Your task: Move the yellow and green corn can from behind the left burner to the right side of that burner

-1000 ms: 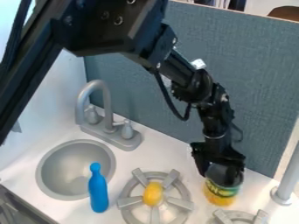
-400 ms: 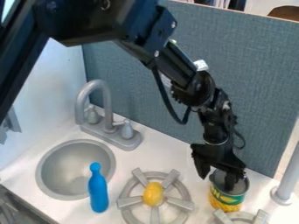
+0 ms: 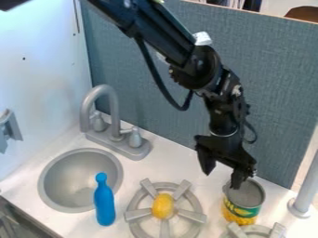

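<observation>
At the near edge, a grey burner [image 3: 277, 230] is partly cut off, its prongs rising close in front of the tin can [image 3: 249, 194]. The can stands upright on the white desk [image 3: 205, 182], its grey top facing up, with a green and yellow label around its side. To its left sits a second grey burner [image 3: 131, 215] with raised prongs and a yellow oval thing [image 3: 163, 206] at its middle. Further left, a blue bottle [image 3: 104, 204] stands upright just beside the round sink [image 3: 51, 201].

The pincer [image 3: 221, 176] hangs above the desk, open and holding nothing, its two fingers spread. One finger is at the can's left rim, though I cannot tell if they touch; the other is left of the can, toward the burner with the yellow thing.

A grey post [image 3: 305, 188] rises to the right of the can, blocking that side. Behind the sink is a grey tap [image 3: 113, 111] with two handles. Farther back, a blue-grey panel [image 3: 273, 93] stands behind the arm [image 3: 168, 35] and closes off the rear.
</observation>
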`<state>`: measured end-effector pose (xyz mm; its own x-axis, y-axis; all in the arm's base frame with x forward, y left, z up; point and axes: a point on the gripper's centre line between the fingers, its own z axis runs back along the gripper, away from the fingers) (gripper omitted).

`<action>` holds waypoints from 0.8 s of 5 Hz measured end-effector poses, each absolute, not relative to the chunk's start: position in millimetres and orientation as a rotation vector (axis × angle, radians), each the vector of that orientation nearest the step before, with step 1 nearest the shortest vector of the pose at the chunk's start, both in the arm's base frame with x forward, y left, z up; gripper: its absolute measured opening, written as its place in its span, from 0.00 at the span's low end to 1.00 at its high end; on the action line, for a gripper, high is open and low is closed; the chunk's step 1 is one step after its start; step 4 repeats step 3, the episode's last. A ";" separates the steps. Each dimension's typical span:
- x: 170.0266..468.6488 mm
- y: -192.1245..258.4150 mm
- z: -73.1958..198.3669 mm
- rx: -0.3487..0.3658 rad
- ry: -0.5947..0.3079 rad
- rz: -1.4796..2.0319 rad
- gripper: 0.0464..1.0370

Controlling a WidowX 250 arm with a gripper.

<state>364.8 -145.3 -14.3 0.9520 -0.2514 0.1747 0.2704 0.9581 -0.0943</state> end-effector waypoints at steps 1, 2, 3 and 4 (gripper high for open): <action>347.4 -124.8 -5.8 -0.050 -0.093 -0.280 0.96; 318.2 -91.3 -9.8 0.039 0.024 -0.325 0.96; 306.9 -72.4 -9.9 0.085 -0.014 -0.339 0.96; 306.9 -72.4 -9.9 0.085 -0.014 -0.339 0.96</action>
